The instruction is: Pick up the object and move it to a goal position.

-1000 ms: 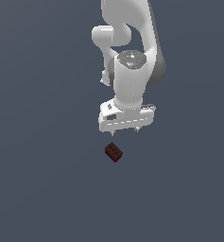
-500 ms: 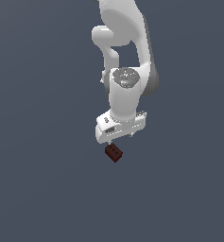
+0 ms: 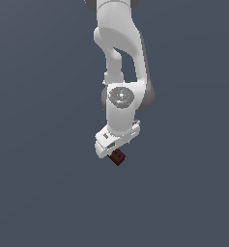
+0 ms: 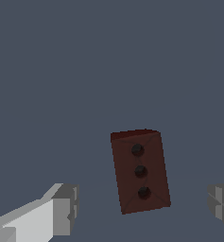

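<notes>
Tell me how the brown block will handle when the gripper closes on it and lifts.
The block looks rigid: its edges are straight and sharp, so it should not deform. Its flat faces make rolling unlikely. It sits tilted and off-centre between the open gripper fingers, so it may twist slightly as they close. Being small, it is probably light.

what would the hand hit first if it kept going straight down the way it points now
Probably nothing before the flat grey surface: the small reddish-brown rectangular block sits in the gap of the open white hand, clear of both fingers. Depth is uncertain.
</notes>
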Motion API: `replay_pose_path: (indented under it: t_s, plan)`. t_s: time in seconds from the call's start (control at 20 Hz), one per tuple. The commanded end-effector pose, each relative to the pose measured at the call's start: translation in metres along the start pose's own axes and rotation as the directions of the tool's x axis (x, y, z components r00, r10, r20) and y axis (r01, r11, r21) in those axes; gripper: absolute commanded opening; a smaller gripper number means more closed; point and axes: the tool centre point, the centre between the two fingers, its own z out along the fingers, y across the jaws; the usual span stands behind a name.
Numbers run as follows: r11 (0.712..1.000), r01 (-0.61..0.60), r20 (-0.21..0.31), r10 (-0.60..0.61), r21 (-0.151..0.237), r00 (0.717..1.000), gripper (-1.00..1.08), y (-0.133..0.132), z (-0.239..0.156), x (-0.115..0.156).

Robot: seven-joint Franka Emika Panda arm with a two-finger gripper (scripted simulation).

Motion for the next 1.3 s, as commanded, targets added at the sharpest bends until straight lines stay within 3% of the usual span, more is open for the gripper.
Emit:
replay_pose_path:
  t_s: [0.0, 0.4, 0.8, 1.25]
  plan:
    - [0.999, 0.048, 0.003, -0.048, 0.002, 0.999, 1.00, 0.003, 0.009, -0.001]
    - [0.991, 0.132, 0.010, -0.132, 0.008, 0.991, 1.00, 0.009, 0.025, -0.004]
    - [0.990, 0.138, 0.010, -0.138, 0.009, 0.990, 1.00, 0.009, 0.030, -0.004]
    - [0.990, 0.142, 0.010, -0.142, 0.009, 0.990, 1.00, 0.009, 0.072, -0.006]
